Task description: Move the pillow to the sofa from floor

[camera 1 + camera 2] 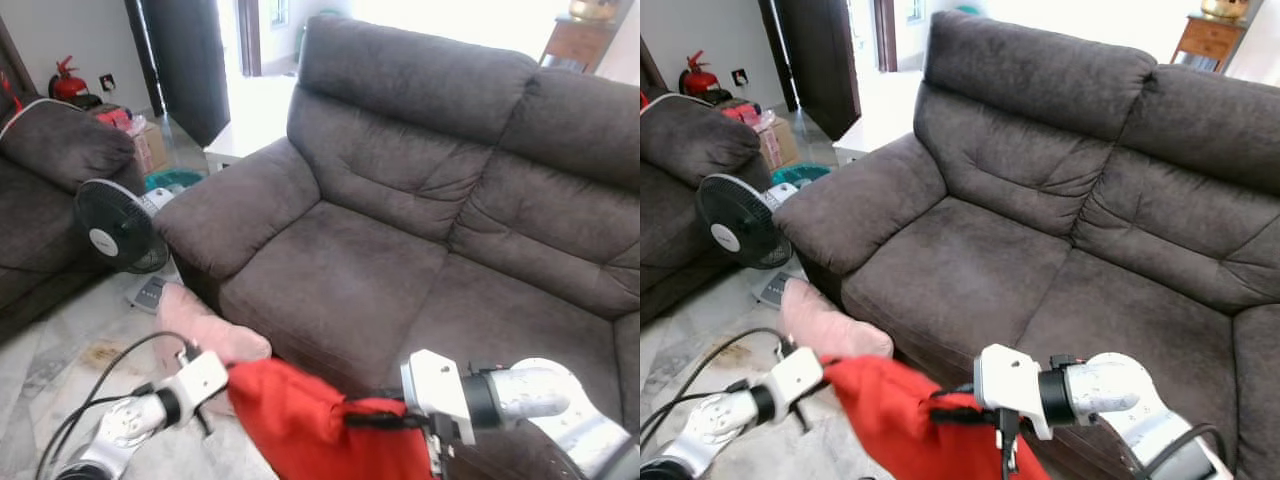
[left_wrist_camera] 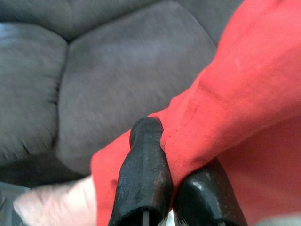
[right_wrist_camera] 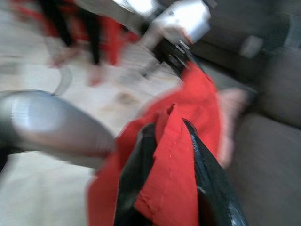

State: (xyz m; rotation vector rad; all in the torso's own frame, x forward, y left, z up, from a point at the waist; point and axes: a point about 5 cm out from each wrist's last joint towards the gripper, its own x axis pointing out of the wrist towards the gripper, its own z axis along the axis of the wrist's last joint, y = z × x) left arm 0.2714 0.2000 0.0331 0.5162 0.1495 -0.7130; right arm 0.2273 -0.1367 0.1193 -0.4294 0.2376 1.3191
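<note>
Cloth (image 1: 300, 420), red, hangs between both grippers, low in front of the sofa (image 1: 420, 230) seat, off the floor (image 1: 60, 350). Left gripper (image 2: 176, 181) is clamped on one edge of the fabric; right gripper (image 3: 171, 174) pinches the opp. edge, fabric bunched between its fingers. Right wrist view is blurry, so I think that grip's firm. I see a pink cushion (image 1: 205, 325) on the floor by the sofa base, w/ a black fan (image 1: 118, 228) nearby.
</note>
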